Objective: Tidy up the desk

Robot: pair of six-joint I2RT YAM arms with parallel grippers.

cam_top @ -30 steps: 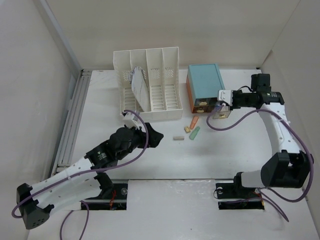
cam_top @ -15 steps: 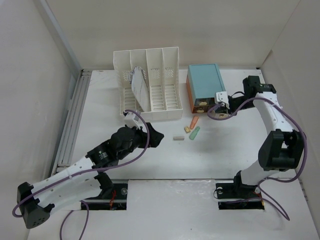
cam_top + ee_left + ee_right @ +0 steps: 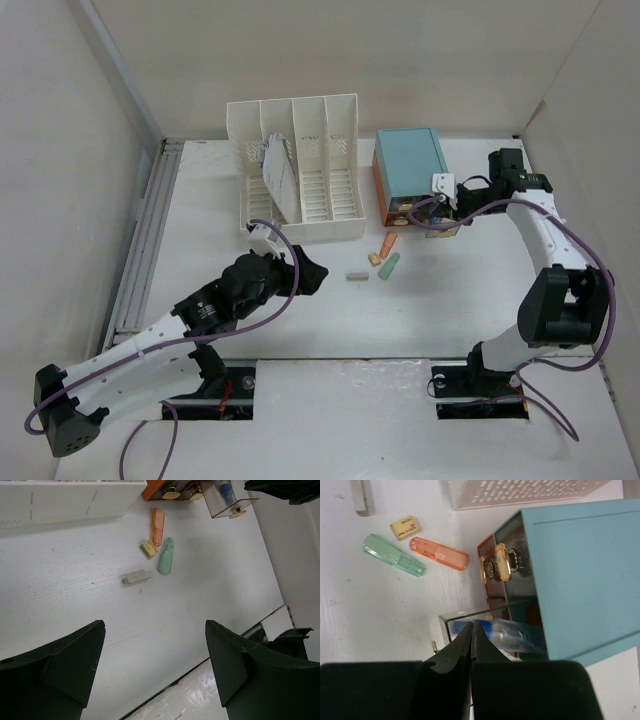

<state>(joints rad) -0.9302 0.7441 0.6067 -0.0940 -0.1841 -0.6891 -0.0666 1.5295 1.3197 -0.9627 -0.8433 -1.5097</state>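
Four small bits (image 3: 388, 265) lie loose mid-frame on the desk (image 3: 200, 230) — a flat, matte white top filling the overhead view's centre, with a grey rail (image 3: 145, 240) along its left edge. Over it the left claw (image 3: 155, 630) hangs wide open; the right claw (image 3: 471, 630) is pinched closed at the clear drawer (image 3: 495, 630).

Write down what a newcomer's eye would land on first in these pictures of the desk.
The teal drawer box toward the desk's far right stands out, a clear drawer pulled out of its front with the shut right tool just before it. Left of it stands a white file rack, and nearer lie an orange tube, a green tube, a tan eraser and a grey block.
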